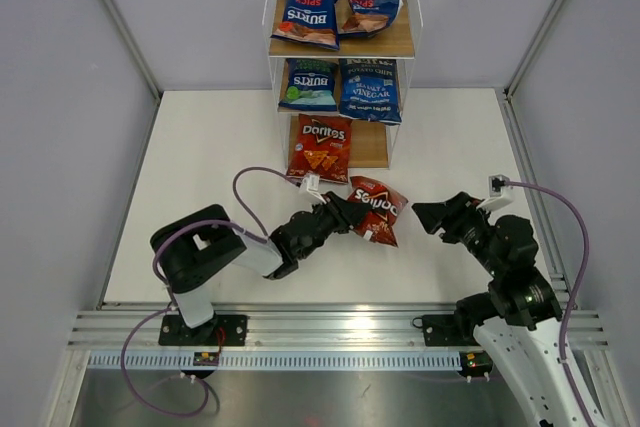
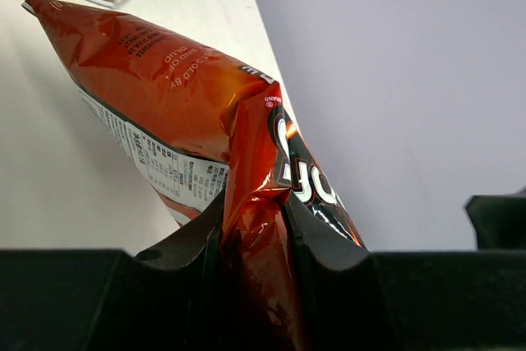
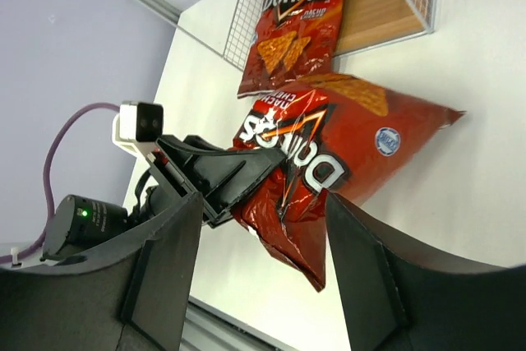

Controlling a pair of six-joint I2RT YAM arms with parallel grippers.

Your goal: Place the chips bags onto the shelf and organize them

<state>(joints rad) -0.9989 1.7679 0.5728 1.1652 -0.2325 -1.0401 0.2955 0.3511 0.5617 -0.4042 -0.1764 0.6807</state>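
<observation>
My left gripper (image 1: 352,213) is shut on the edge of a red-orange Doritos bag (image 1: 380,209) and holds it just above the table in front of the shelf (image 1: 340,45); the bag also shows in the left wrist view (image 2: 177,104) and the right wrist view (image 3: 345,141). My right gripper (image 1: 428,217) is open and empty, to the right of that bag. A second Doritos bag (image 1: 320,147) lies on the bottom board. Two Burts bags (image 1: 308,13) (image 1: 371,2) lie on the top board. A third Burts bag (image 1: 308,84) and the Sea Salt & Vinegar bag (image 1: 369,90) stand on the middle board.
The white table (image 1: 200,187) is walled by grey panels left, right and behind. A metal rail (image 1: 330,332) runs along the near edge by the arm bases. The bottom board's right half (image 1: 368,145) is bare wood.
</observation>
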